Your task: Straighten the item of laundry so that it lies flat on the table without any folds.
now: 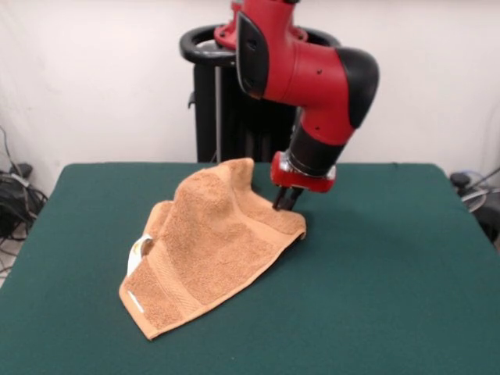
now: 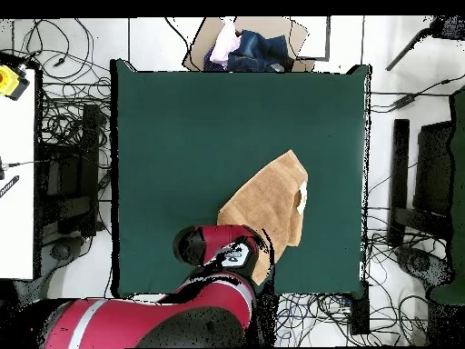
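The orange-tan towel lies crumpled on the green table, left of its middle. The far part is tented up in a ridge and the near corner lies flat. Its white label sticks out at the left edge. My gripper comes down onto the right end of the ridge, with its dark fingers close together on the cloth. In the overhead view the towel runs diagonally on the table. The label shows there, and the red arm hides the gripper and the towel's lower end.
The black pedestal stands behind the table's far edge. A cardboard box of clothes sits beyond the opposite edge. Cables lie on the floor on both sides. Green table surface extends right of the towel.
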Tool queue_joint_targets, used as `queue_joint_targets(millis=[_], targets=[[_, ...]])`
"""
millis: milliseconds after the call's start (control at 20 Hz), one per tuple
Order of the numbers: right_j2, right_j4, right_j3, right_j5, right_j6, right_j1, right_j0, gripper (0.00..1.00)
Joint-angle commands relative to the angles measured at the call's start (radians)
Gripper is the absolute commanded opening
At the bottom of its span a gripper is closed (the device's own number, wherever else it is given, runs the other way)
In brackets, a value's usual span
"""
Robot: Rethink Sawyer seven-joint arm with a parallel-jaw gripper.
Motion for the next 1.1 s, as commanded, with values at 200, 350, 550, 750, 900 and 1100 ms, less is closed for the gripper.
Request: queue_joint_targets(millis=[200,350,550,750,900,1100], targets=[[0.147,0.153,-0.171,-0.102,0.242,0.020,0.023,0.00],[0.158,0.178,-0.177,-0.083,0.249,0.003,0.025,0.00],[0.160,0.218,-0.197,-0.064,0.262,-0.001,0.038,0.00],[0.147,0.263,-0.231,-0.063,0.274,0.021,0.059,0.00],[0.140,0.293,-0.250,-0.067,0.281,0.034,0.071,0.00],[0.141,0.333,-0.269,-0.072,0.291,0.045,0.079,0.00]])
